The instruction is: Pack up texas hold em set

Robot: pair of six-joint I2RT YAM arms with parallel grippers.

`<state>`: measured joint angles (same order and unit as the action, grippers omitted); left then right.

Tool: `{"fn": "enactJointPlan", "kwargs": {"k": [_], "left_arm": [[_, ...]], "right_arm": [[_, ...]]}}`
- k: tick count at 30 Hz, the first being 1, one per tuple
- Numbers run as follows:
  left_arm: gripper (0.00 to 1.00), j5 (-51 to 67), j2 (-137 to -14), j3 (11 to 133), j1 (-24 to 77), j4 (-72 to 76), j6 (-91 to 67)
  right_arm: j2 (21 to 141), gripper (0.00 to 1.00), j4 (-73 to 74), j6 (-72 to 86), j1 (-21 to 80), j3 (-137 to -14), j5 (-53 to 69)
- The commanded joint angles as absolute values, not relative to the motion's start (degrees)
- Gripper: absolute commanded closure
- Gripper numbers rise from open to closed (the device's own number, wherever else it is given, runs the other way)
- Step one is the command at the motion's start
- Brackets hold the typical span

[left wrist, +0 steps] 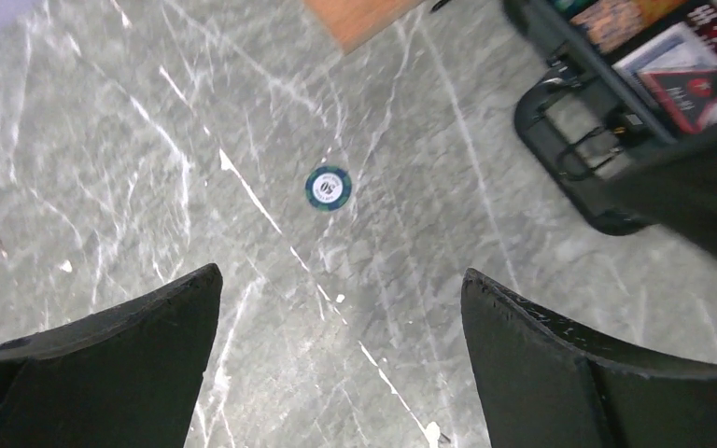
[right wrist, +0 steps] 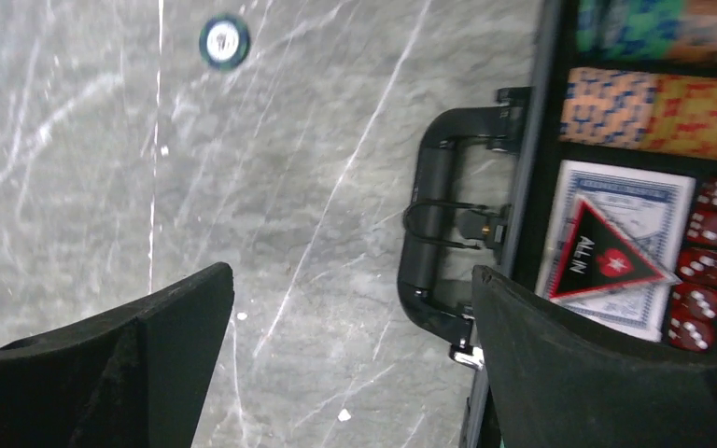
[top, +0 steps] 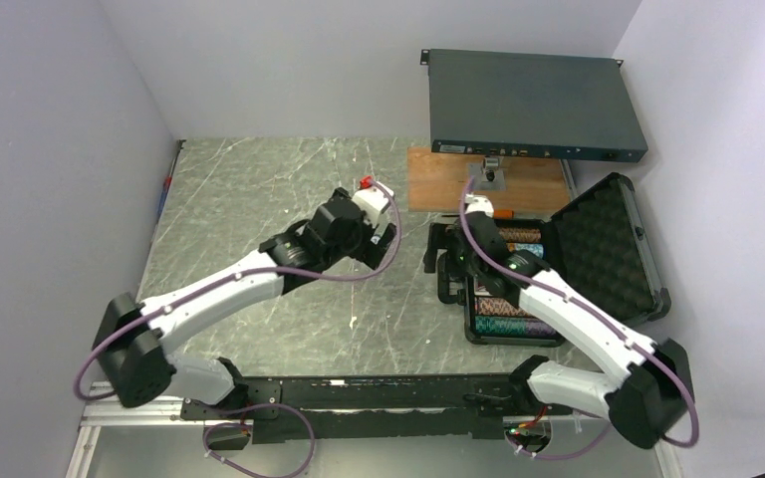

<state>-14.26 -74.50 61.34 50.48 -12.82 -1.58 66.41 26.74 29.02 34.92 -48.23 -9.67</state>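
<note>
Left gripper (left wrist: 341, 275) hangs over the table (left wrist: 103, 140), jaws spread wide, nothing between them. Just ahead of its fingertips, slightly left of centre, lies one loose chip (left wrist: 328, 188), flat on the stone, teal-edged with a white face. Off to that gripper's upper right is the case (left wrist: 560, 37), handle (left wrist: 569, 149) facing this way.

Over to the right gripper (right wrist: 350, 275): jaws also standing far apart, gripping nothing, bare table under the gap. The same chip sits well ahead of its left finger (right wrist: 149, 364), near the top of the wrist view. The handle lies just ahead of its right finger (right wrist: 597, 373), and the case tray runs along that finger's outer side. In there: chip rows (right wrist: 663, 107) farthest ahead, then a deck (right wrist: 583, 196) with the red triangle (right wrist: 607, 257) lying on it, red dice (right wrist: 705, 257) beside that. A round blue-and-yellow edge at the frame border may be a button, hard to say.

From above, the lid (top: 603, 244) stands open to the right.
</note>
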Motion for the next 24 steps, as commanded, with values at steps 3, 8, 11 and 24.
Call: {"fn": "enactJointPlan", "kwargs": {"k": [3,8,11,24], "left_arm": [[0.01,-11.2,-87.9,68.1,42.9,-17.6,-10.2],[0.01,-6.6,-101.3,75.8,36.4,-23.4,-17.6],[0.02,-5.9,-107.1,80.9,35.1,-25.4,-19.1],[0.23,-9.3,-121.1,94.1,36.4,-29.4,-27.7]], "right_arm": [[57.6,0.0,26.9,34.5,34.5,-44.3,-23.6],[60.5,0.0,31.9,35.1,34.5,-45.6,-26.7],[62.6,0.0,33.1,34.6,34.6,-46.5,-28.2],[61.4,0.0,26.3,29.5,34.6,-42.3,-16.5]]}}
